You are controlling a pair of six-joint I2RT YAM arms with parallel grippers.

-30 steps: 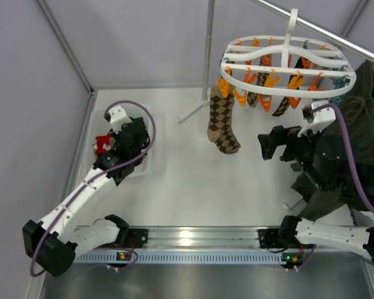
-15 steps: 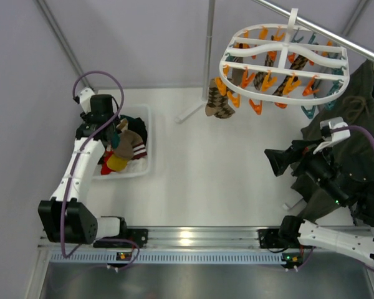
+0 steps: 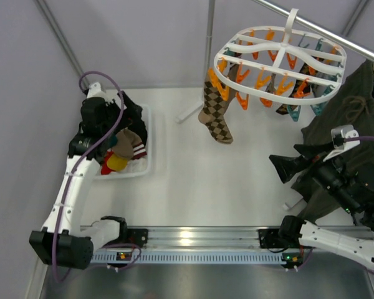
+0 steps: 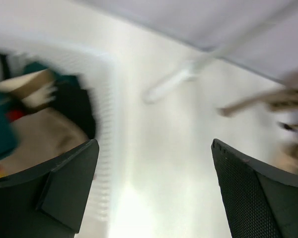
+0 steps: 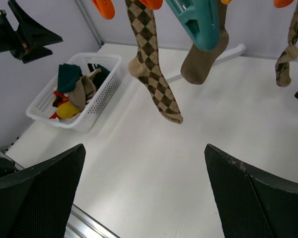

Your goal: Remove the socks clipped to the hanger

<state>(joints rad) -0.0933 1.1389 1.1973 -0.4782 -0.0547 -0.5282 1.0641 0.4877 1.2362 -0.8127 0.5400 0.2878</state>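
Note:
The white oval hanger (image 3: pixel 280 59) hangs from the metal rail, with orange and teal clips (image 5: pixel 196 22). A brown argyle sock (image 3: pixel 215 115) (image 5: pixel 154 74) dangles from its left side. A plain brown sock (image 5: pixel 201 62) and another argyle one (image 5: pixel 288 44) hang beside it. My left gripper (image 3: pixel 129 112) (image 4: pixel 154 188) is open over the white basket (image 3: pixel 151 163), nothing between its fingers. Its wrist view is motion-blurred. My right gripper (image 3: pixel 279 167) (image 5: pixel 146 188) is open, low and to the right of the hanger, apart from the socks.
The basket (image 5: pixel 102 91) holds several loose socks in teal, tan, yellow and red. A dark green garment (image 3: pixel 349 118) hangs at the right behind my right arm. A white stand pole (image 3: pixel 207 56) rises at the back centre. Grey walls close in on the left.
My left gripper has gone from shut to open above the basket and shifted toward the back. The hanger has swung left. My right gripper has drawn back toward the near right.

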